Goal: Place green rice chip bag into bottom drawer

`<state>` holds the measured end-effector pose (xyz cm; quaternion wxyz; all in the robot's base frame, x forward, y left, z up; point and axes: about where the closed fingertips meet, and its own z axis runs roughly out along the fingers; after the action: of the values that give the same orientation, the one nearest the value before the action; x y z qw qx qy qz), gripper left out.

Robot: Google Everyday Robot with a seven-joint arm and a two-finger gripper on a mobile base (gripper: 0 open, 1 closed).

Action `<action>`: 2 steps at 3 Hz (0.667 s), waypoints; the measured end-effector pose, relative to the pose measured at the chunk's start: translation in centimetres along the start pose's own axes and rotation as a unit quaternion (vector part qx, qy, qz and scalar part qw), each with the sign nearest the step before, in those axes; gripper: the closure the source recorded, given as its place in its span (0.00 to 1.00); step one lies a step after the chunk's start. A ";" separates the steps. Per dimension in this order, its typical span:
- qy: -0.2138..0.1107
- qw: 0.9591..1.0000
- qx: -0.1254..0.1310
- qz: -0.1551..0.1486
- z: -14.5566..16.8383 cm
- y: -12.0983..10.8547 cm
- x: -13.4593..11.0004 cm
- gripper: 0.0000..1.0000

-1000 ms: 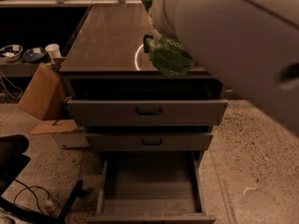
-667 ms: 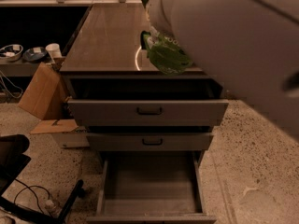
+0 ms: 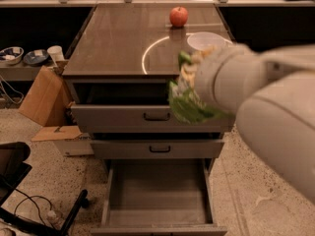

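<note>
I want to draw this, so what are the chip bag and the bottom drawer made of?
The chip bag, at the gripper in front of the top drawer, looks like thin plastic film: crumpled, glossy. The bottom drawer looks like grey painted metal, probably: flat, dull, thin walls.

- Your green rice chip bag is a crumpled light-green pouch with whitish patches. It hangs tilted in the air, well above the bottom drawer, toward its right side.
- Your pincer grips the bag's upper end, high above that drawer.
- The bottom drawer is grey, deep and pulled open, flat floor showing.
</note>
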<state>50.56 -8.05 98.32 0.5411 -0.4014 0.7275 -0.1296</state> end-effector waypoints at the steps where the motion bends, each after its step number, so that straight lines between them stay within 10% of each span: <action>1: 0.035 0.977 -0.074 0.199 5.4 8.3 10.7 1.00; 2: 0.033 0.942 -0.139 0.305 10.1 18.2 17.8 1.00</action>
<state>49.89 -6.74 70.99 0.4688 -0.2274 0.8434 0.1310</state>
